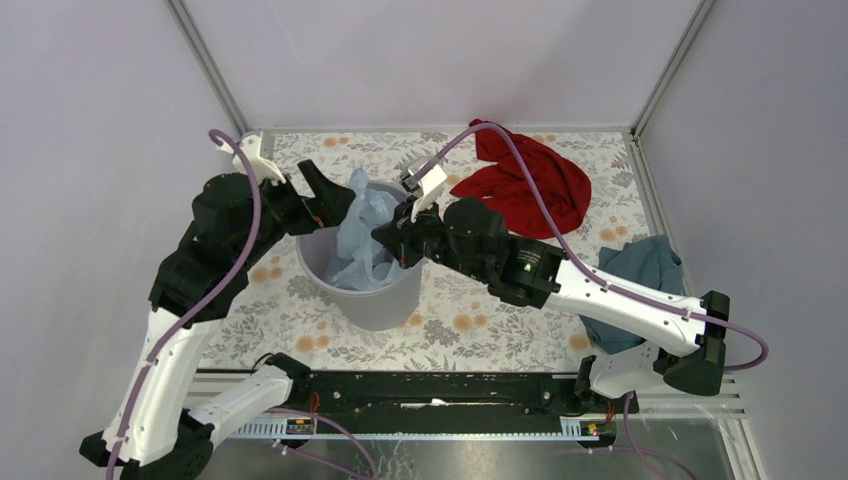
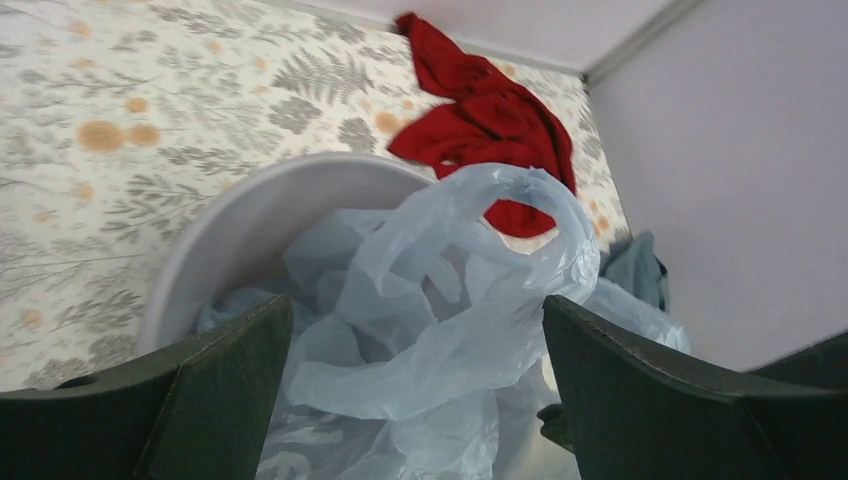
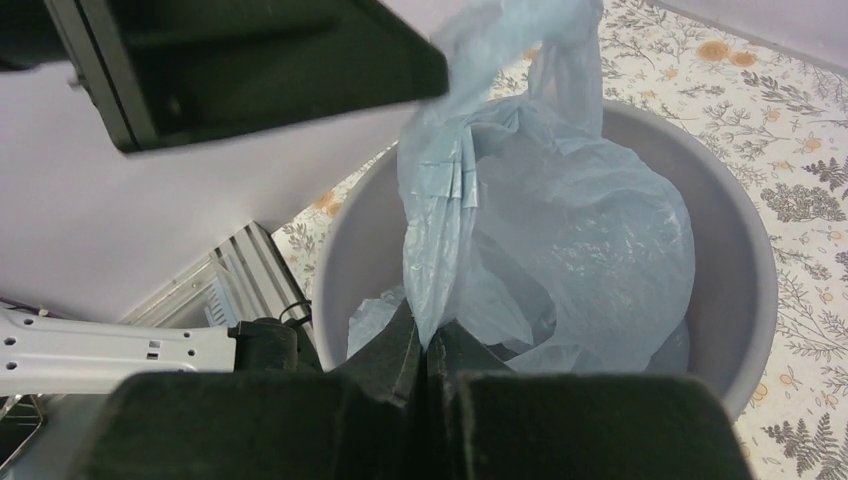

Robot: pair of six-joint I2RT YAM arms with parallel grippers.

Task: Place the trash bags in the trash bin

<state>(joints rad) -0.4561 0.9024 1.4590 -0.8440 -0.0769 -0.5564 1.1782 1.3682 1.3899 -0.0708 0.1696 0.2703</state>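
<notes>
Pale-blue trash bag (image 1: 362,235) lies mostly inside the grey trash bin (image 1: 380,300), centre-left of the overhead view, with one handle loop standing above the rim. Right gripper (image 3: 430,345): fingers pinched together on a strip of the bag over the bin. Left gripper (image 2: 415,310): fingers spread wide, bag between them, not clamped. Red cloth (image 1: 525,185) at upper right and teal cloth (image 1: 640,270) at right lie on the floral tabletop (image 1: 480,330).

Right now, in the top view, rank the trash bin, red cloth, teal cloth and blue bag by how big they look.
1. trash bin and red cloth, too close to separate.
2. teal cloth, partly hidden by the right arm.
3. trash bag, partly sunk in the bin.
</notes>
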